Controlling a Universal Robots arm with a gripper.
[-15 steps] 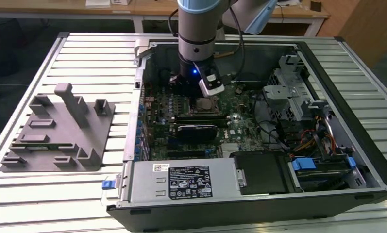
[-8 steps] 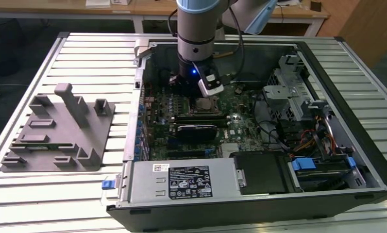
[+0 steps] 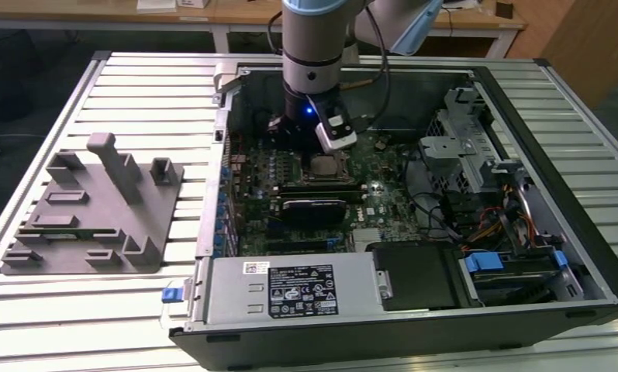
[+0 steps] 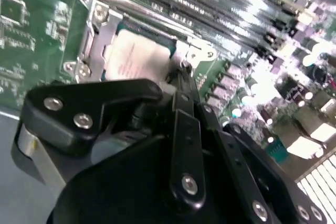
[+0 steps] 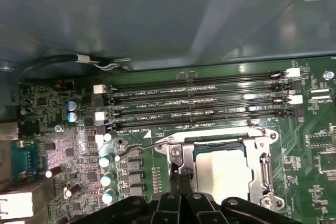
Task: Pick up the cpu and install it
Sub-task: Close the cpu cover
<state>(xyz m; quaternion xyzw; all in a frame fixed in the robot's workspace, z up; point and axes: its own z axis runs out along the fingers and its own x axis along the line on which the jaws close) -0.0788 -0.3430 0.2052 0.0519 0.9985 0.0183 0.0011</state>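
Small flat square silvery-grey cpu (image 5: 223, 174) lying flat in a bright metal-framed socket (image 5: 264, 167) on the green motherboard (image 5: 315, 145). Black linkage gripper (image 5: 179, 176) low over the socket's edge, just beside the cpu, fingers (image 4: 182, 93) drawn together with nothing between them; contact with socket or chip impossible to tell. Thin wire latch lever (image 5: 149, 145) running past the socket's corner near the gripper. Beyond the socket in the first wrist view, four long black memory slots (image 5: 199, 103) side by side, with a few small silver cylindrical capacitors (image 5: 107, 179) off to the left, and a black cable with a white wrap (image 5: 79, 59) at the board's far edge.

In the exterior view, grey arm (image 3: 311, 46) pointing straight down into the open black computer case (image 3: 443, 333), a small white box (image 3: 338, 133) at its wrist. Nearby inside: black rectangular block (image 3: 314, 211) just beside the socket on the near side, silver power supply with a white label (image 3: 288, 291) along the near wall, grey metal drive cage (image 3: 459, 147) and tangled coloured wires (image 3: 485, 225) on the exterior view's right. Grey plastic fixture tray (image 3: 91, 209) well apart on the slatted metal table (image 3: 132, 85), on the exterior view's left, outside the case.
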